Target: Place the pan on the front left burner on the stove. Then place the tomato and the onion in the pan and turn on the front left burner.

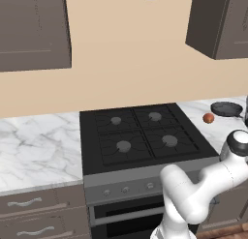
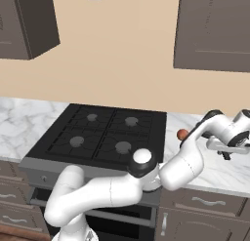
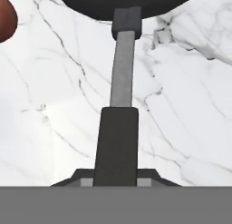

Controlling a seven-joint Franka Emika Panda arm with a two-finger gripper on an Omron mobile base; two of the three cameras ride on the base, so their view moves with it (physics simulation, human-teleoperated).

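The white arm reaches low toward 3 o'clock over the white marble counter (image 1: 38,146); its tool (image 3: 117,180) is clamped on the small dark grey frying pan (image 1: 226,109) by its long handle.

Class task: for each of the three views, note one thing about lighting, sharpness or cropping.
Left base view: flat, even light; the pan sits small near the right edge. Right base view: the stove looks sharp, without glare. Hand view: the pan handle looms large, and the pan bowl is cropped at the top.

no readable text, labels or numbers
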